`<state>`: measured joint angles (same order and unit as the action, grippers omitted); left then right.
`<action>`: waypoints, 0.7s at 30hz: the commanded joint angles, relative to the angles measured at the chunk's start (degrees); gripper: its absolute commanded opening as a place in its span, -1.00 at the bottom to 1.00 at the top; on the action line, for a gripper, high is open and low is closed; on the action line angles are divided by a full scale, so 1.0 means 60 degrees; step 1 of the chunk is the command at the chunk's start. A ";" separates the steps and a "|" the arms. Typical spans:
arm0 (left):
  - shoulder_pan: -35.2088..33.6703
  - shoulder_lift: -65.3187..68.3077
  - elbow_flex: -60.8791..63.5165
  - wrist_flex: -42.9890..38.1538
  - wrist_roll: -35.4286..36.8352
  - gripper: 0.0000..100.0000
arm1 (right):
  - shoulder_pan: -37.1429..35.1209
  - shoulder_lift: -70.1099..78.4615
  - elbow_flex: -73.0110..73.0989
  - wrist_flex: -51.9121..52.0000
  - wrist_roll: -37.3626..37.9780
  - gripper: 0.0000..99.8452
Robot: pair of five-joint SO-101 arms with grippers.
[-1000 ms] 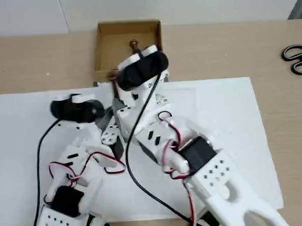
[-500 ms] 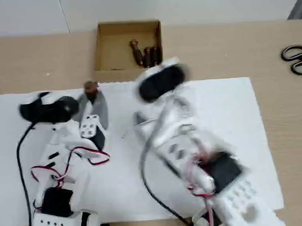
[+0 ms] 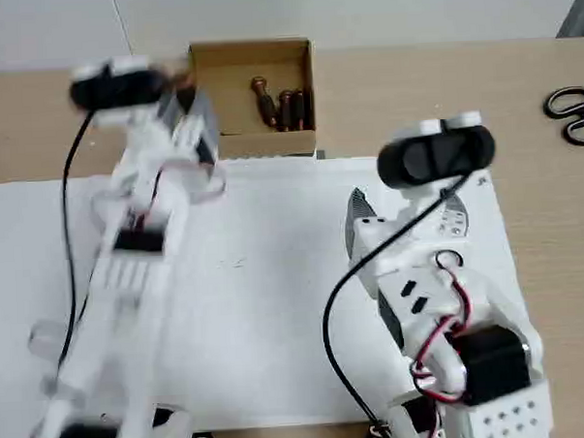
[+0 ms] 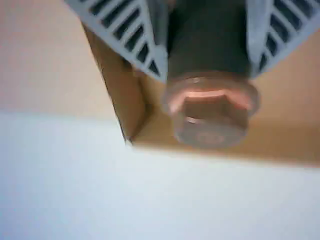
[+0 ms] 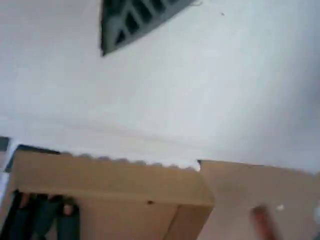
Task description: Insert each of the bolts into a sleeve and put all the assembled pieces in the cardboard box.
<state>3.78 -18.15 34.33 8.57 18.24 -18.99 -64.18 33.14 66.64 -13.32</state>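
The table [image 3: 55, 123] is pale wood and runs out past both tools on every side. A white sheet [image 3: 276, 307] covers most of it, lying beneath the right tool and just behind the tips of the left one. The left arm [image 3: 130, 275] is stretched long across the sheet toward the far side, while the right arm [image 3: 441, 300] is folded nearer its base. The cardboard box [image 3: 250, 52] sits open on the bare wood just past the sheet's far edge. Its corner nearest the left arm is right beside the left tool [image 3: 186, 112]. It lies ahead of the right tool [image 3: 408, 202] and off to that tool's left, well apart. A pair of scissors [image 3: 573, 110] lies on the table far out to the right tool's right.

The left tool is clamped on one bolt-and-sleeve piece [image 4: 210, 100]. Its grey ribbed fingers [image 4: 120, 35] press the dark sleeve from both sides, and the copper-coloured bolt head sticks out past the fingertips, over the box's corner. Whether the piece touches the cardboard cannot be told. The right tool's fingers stand spread with nothing between them, above the sheet. A small cluster of assembled pieces [image 3: 282, 105] lies side by side inside the box against the wall farthest from the left tool.
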 commanded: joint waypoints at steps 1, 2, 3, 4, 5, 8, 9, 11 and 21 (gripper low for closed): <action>0.0220 0.3780 -0.3832 -0.0366 -0.0015 -0.99 | 0.0066 -0.0491 -0.0088 0.0359 0.0103 -0.22; 0.0278 0.4718 -0.4740 -0.0293 -0.0015 -0.99 | 0.0066 -0.0564 -0.0088 0.0476 0.0103 -0.22; 0.0381 0.5597 -0.5590 -0.0220 -0.0015 -0.99 | 0.0066 -0.0637 -0.0029 0.0564 0.0103 -0.22; 0.0440 0.6432 -0.6484 -0.0117 -0.0015 -0.99 | 0.0066 -0.0696 0.0059 0.0652 0.0103 -0.22; 0.0469 0.7223 -0.7348 -0.0088 -0.0015 -0.99 | 0.0066 -0.0799 0.0132 0.0755 0.0103 -0.22; 0.0586 0.9597 -1.0015 0.0205 -0.0088 -0.97 | 0.0066 -0.1209 0.0440 0.1004 0.0103 -0.22; 0.0615 1.0344 -1.0879 0.0586 -0.0190 -0.93 | 0.0066 -0.1341 0.0586 0.1062 0.0103 -0.22; 0.0703 1.1795 -1.2549 0.1685 -0.0527 -0.71 | 0.0066 -0.1575 0.0835 0.1194 0.0103 -0.22; -0.0234 1.4667 -2.0447 0.6022 0.1070 -0.18 | 0.0037 -0.1766 0.0996 0.1297 0.0645 -0.22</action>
<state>5.19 71.34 -70.64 39.16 22.46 -19.16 -74.20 39.30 74.20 -10.42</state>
